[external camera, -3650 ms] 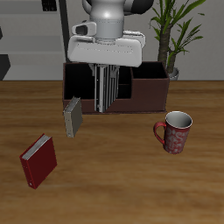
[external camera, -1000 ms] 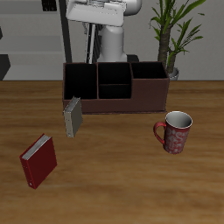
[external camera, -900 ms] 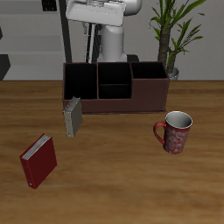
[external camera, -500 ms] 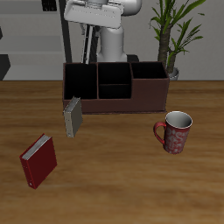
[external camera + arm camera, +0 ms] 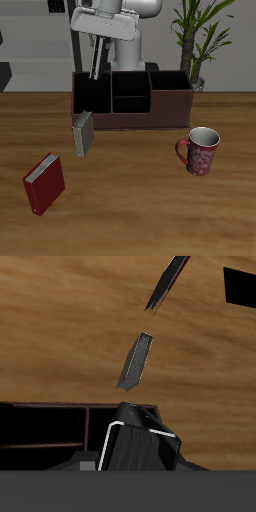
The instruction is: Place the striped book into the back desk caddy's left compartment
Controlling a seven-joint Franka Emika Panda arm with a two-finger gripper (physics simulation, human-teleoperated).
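Wood-grain table (image 5: 140,190), potted plant (image 5: 198,30) behind. Gripper (image 5: 98,40) raised above back desk caddy (image 5: 132,100), jaws clamped on striped book (image 5: 95,58), which hangs upright, lower end over the left compartment (image 5: 91,95), not yet inside. Wrist view: book's top edge (image 5: 140,441) seen betw. fingers. Grey-beige book (image 5: 83,134) stands just in front of caddy. Red book (image 5: 45,184) lies nearer table's front edge. Mug (image 5: 202,151) well apart, upright
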